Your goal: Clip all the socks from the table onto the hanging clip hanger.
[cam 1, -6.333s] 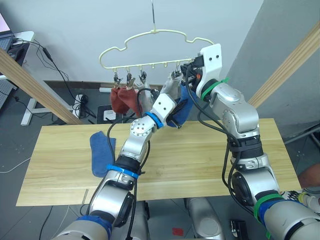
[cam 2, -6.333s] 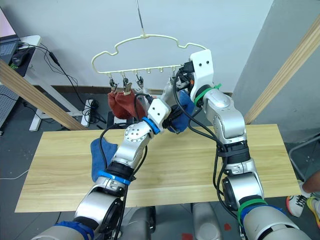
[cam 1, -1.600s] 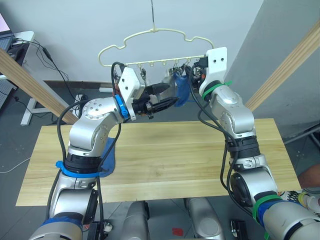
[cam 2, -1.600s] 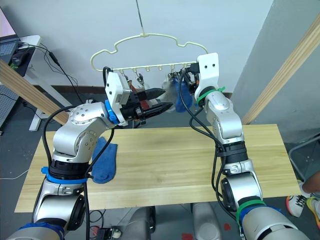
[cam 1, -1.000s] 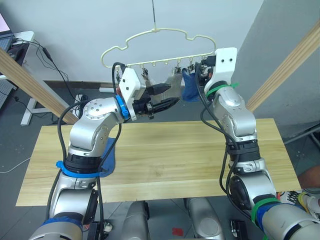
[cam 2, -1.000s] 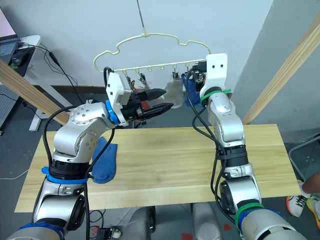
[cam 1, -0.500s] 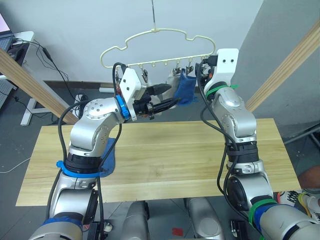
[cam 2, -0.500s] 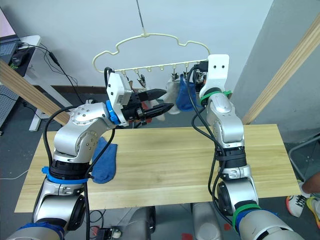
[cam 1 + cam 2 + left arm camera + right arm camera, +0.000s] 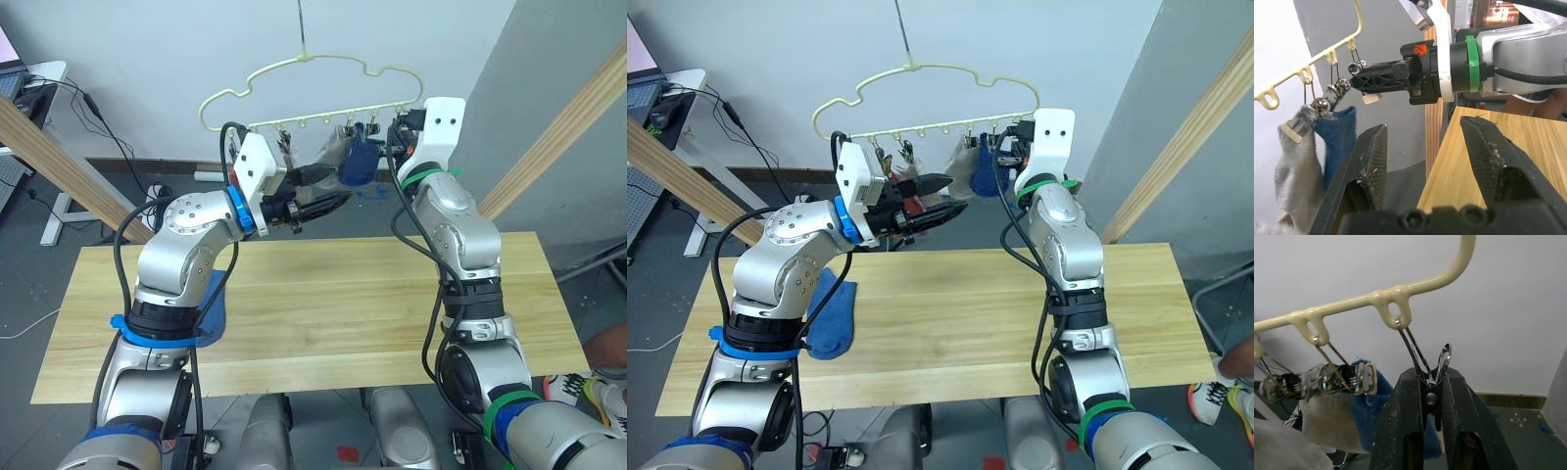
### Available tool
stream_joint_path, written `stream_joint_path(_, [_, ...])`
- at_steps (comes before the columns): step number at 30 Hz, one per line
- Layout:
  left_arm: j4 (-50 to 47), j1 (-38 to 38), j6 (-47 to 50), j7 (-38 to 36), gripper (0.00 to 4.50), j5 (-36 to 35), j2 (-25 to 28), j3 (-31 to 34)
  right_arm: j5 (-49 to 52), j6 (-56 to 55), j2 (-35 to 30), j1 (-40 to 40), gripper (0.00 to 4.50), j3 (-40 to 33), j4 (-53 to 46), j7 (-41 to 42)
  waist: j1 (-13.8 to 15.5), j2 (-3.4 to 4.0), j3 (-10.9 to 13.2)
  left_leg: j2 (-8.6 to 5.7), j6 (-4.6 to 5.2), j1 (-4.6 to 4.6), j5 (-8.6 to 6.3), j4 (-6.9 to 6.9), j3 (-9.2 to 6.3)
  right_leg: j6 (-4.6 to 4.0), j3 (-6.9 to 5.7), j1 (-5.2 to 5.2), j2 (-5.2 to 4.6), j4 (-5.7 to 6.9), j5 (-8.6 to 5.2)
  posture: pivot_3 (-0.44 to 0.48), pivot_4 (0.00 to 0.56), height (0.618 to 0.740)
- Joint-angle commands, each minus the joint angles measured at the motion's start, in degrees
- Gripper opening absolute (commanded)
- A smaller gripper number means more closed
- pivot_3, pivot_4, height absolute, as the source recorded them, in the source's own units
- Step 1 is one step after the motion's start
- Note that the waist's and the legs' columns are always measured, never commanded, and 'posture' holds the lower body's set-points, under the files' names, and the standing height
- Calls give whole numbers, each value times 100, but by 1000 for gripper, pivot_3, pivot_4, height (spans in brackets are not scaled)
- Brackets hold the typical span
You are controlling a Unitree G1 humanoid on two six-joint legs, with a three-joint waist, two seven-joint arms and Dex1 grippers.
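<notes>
**A bare test room, more lab than home**

Plain white wall (image 9: 147, 49), dark scuffed floor (image 9: 39, 264). A power strip (image 9: 155, 208) trails loose cables (image 9: 745, 137) past a small white desk (image 9: 44, 70). Raw timber beams (image 9: 69, 171) frame a plank table (image 9: 323, 323).

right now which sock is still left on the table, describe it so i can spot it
Start at the long light wooden table and go to the end on the robot's left, under its left arm. The blue sock lies flat there, whereas the other blue sock hangs clipped on the clip hanger.
</notes>
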Motion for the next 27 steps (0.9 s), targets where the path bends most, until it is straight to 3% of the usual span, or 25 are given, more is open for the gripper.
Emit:
stream_joint_path(1, [-175, -4, -90, -19, 2619, -10, 34, 54, 4, -203, -78, -102, 134, 49, -278, 117, 0, 0, 0, 0, 0, 0, 0, 0, 0, 0, 0, 0, 0, 0, 0, -264, 291, 740])
stream_joint_path(20, [-289, 165, -21, 91, 2619, -29, 3, 47, 377, -32, 45, -105, 134, -117, -318, 185, 1, 0, 0, 3, 0, 0, 0, 1, 0, 0, 0, 0, 2, 0, 0, -263, 292, 740])
stream_joint_path(25, [-265, 137, -28, 95, 2619, -30, 12, 52, 221, -93, -27, -98, 1870, 37, -300, 201, -2, 0, 0, 3, 0, 0, 0, 0, 0, 0, 0, 0, 3, 0, 0, -263, 292, 740])
stream_joint_path(27, [-262, 130, -37, 91, 2619, -26, 13, 50, 197, -109, -43, -103, 1870, 74, -283, 199, -2, 0, 0, 3, 0, 0, 0, 0, 0, 0, 0, 0, 3, 0, 0, -263, 292, 740])
